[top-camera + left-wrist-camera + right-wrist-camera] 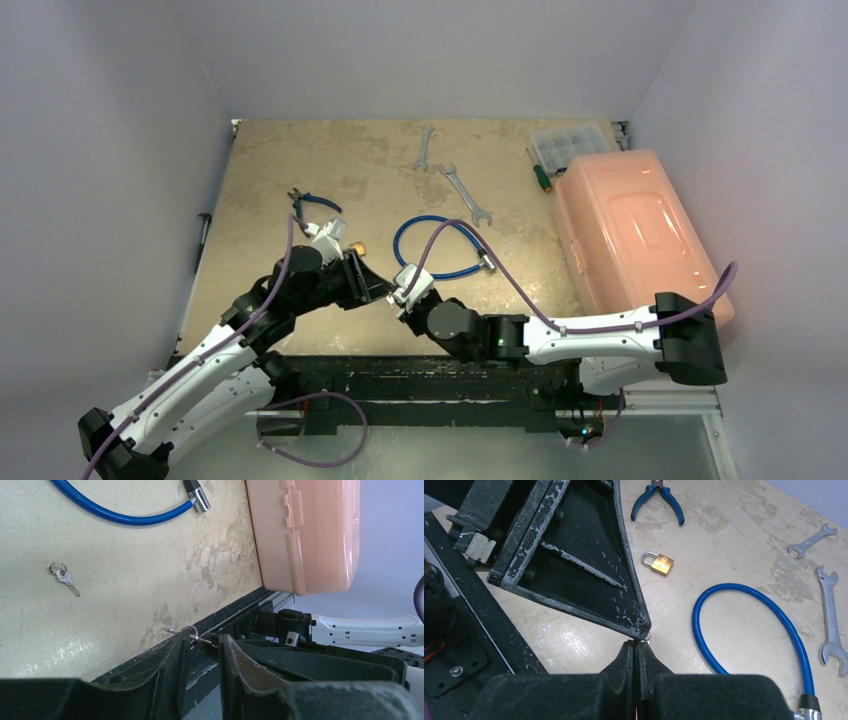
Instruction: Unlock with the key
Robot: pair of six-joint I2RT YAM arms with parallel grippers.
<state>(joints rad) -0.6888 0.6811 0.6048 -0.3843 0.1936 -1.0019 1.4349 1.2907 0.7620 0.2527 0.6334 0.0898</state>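
Note:
My two grippers meet tip to tip near the table's front edge. In the right wrist view my right gripper (638,642) is shut, and a silvery speck of the key (647,637) shows at its tips, right under a finger (589,575) of the left gripper. The left wrist view shows my left gripper (205,637) with a gap between its fingers. The key with its ring (191,633) lies across that gap at the tips. The small brass padlock (659,563) lies on the table beyond, apart from both grippers (357,246).
A second small key on a ring (64,577) lies flat on the table. A blue cable lock (440,250), two wrenches (465,193), blue pliers (312,205), a green screwdriver (540,175) and a big pink box (640,230) lie around.

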